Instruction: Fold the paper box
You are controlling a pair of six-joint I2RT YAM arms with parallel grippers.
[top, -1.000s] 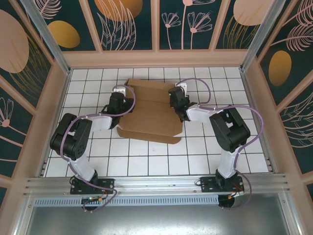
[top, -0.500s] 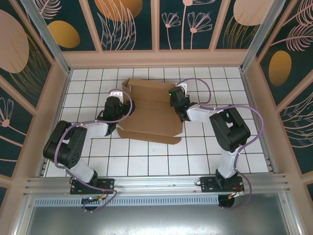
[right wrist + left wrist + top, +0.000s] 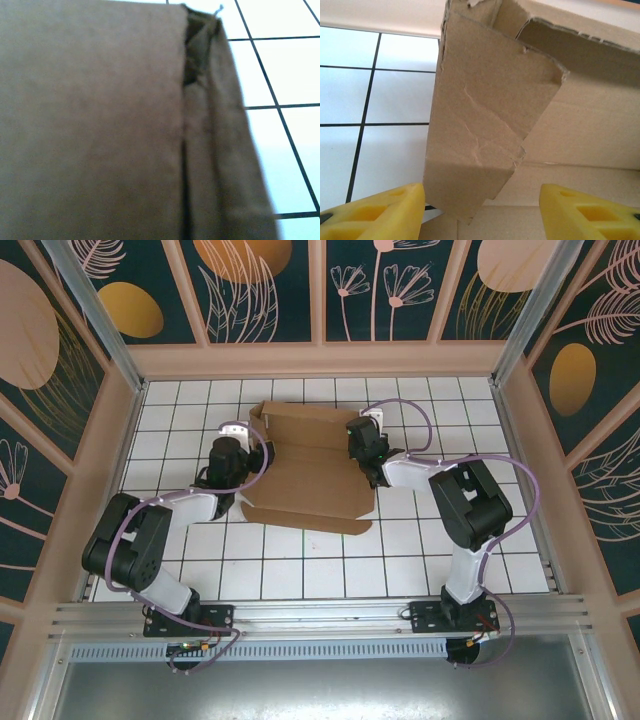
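- Top external view: the paper box (image 3: 310,475) lies as a partly folded brown cardboard sheet on the far middle of the white tiled tabletop (image 3: 300,560), between the two arms.
- Its near flap, with a rounded edge, lies flat on the tiles. A panel along its far side is raised, and a small flap at the far-left corner stands up.
- The left gripper (image 3: 245,448) sits at the box's left edge, just beside that standing flap.
- The right gripper (image 3: 355,448) sits over the box's right edge, near the far-right corner. From this height I cannot tell how its jaws stand.
- Dark teal wall panels (image 3: 260,290) with plant drawings close in the tabletop.
- Left wrist view: the left gripper (image 3: 482,212) is spread wide, with one yellow finger (image 3: 375,212) at the lower left and the other at the lower right.
- A creased flap of the paper box (image 3: 485,110) stands upright in front of the fingers, its torn-looking lower point hanging into the gap, nearer the left-hand finger. Whether it touches that finger I cannot tell.
- Behind the flap a cardboard wall rises, and the cardboard floor lies below it. White tabletop (image 3: 395,90) with black grid lines shows on the left.
- Right wrist view: the paper box (image 3: 90,125) is very close and blurred, with a broad brown face and a folded edge down the middle right.
- Tabletop (image 3: 280,75) tiles lie to the right. Whether the right gripper is spread or closed cannot be told here.
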